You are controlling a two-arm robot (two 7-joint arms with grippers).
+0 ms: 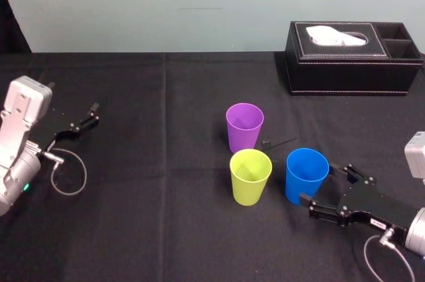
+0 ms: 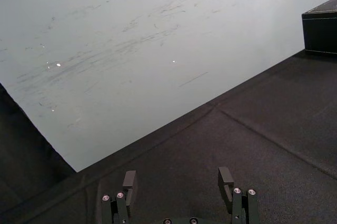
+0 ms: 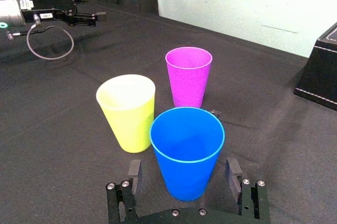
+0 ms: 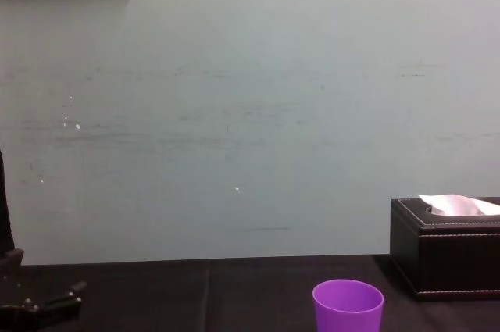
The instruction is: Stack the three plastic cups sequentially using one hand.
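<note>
OK, starting on your left: the left gripper is parked low near the left edge of the black table, well apart from the cups, with its fingers spread wide and nothing between them. Mid-table you have all three cups upright, mouths up, each standing on the cloth by itself, none nested. The purple cup is farthest from the robot. The yellow-green cup stands just in front of it on the near side. The blue cup is just to the right of the yellow-green one, with a narrow gap between them. The right gripper has reached in low from the right and is open wide, one finger on either side of the blue cup's lower half. In the right wrist view you can see table on both sides between fingers and cup wall, so no grip. The black tissue box is at the far right, well behind the cups.
</note>
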